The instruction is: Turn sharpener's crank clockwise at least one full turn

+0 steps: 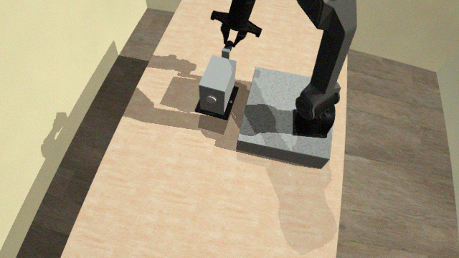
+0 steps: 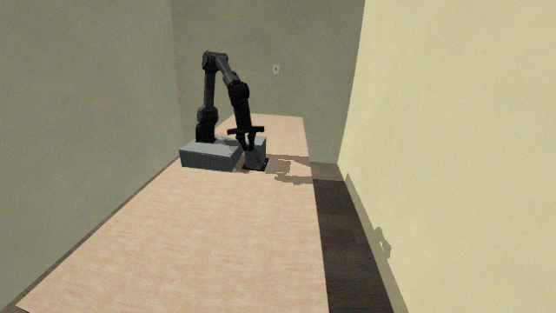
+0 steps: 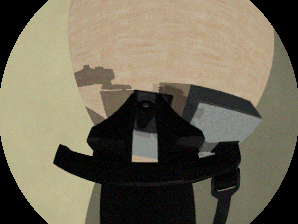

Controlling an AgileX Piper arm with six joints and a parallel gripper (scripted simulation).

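Looking from the top, jaws pinch the crank (image 1: 226, 52); wrist view shows it between them

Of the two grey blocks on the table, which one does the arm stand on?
The flat speckled slab carries the arm's base. The taller plain grey sharpener beside it sits on a black plate, with the end effector gripping its crank.
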